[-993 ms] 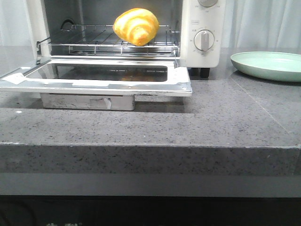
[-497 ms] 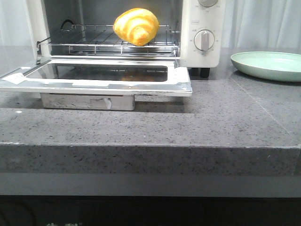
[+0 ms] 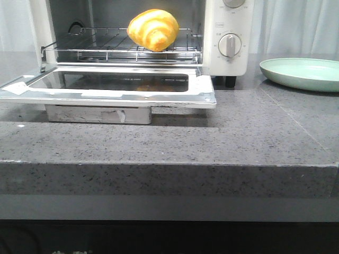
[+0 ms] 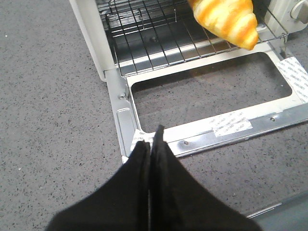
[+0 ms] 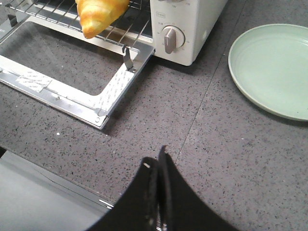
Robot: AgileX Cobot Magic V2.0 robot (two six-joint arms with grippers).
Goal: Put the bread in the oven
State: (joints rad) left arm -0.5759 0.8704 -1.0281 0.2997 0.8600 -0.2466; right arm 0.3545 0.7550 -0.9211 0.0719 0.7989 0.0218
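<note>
The bread [image 3: 153,29], a glossy golden-orange roll with paler stripes, lies on the wire rack [image 3: 122,48] inside the cream-white oven [image 3: 230,32], near the rack's right front. Both wrist views catch the bread [image 4: 226,20] [image 5: 98,13] too. The glass door [image 3: 114,87] hangs down flat over the counter. My left gripper [image 4: 150,139] is shut and empty, hovering above the door's near left corner. Over bare counter in front of the oven's knob side, my right gripper [image 5: 158,159] is shut and empty. Neither arm appears in the front view.
A pale green plate [image 3: 302,73] sits on the grey stone counter [image 3: 238,137] to the right of the oven, also visible as the plate [image 5: 272,67] in the right wrist view. The counter's front edge runs close below both grippers.
</note>
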